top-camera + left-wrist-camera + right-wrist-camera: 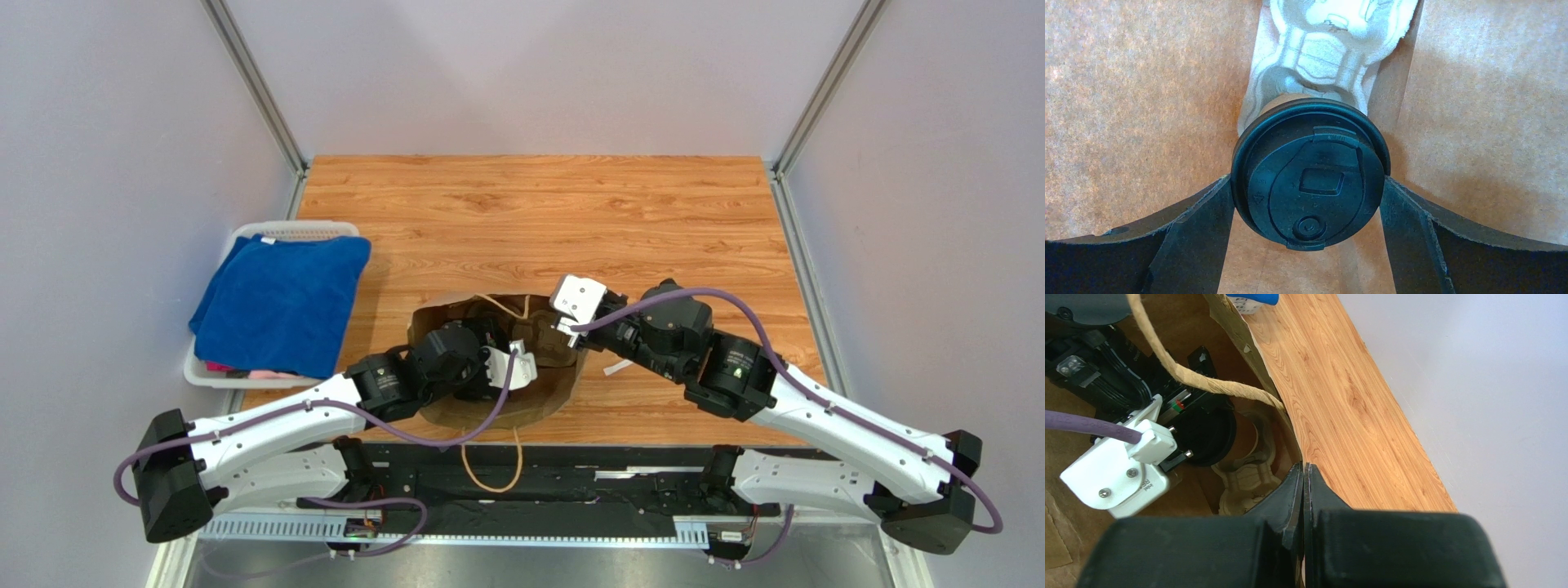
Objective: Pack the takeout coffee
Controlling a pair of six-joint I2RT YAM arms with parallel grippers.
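The takeout coffee shows in the left wrist view as a round black lid (1309,177) with a strip of kraft cup above it. My left gripper (1308,205) is deep inside the tall brown paper bag (558,390), its two fingers pressed against the lid's sides. The cup hangs just over the grey-brown pulp tray (1330,52) at the bag's bottom; whether it touches is unclear. My right gripper (1304,470) is shut on the bag's rim (1257,355), holding the mouth open. The lid (1212,438) and tray (1247,481) also show there.
A white basket (202,368) with a blue towel (285,300) stands at the table's left edge. One paper bag handle (491,472) hangs over the near edge; the other (1186,380) crosses the bag mouth. The bag's walls (1137,122) close around the left gripper.
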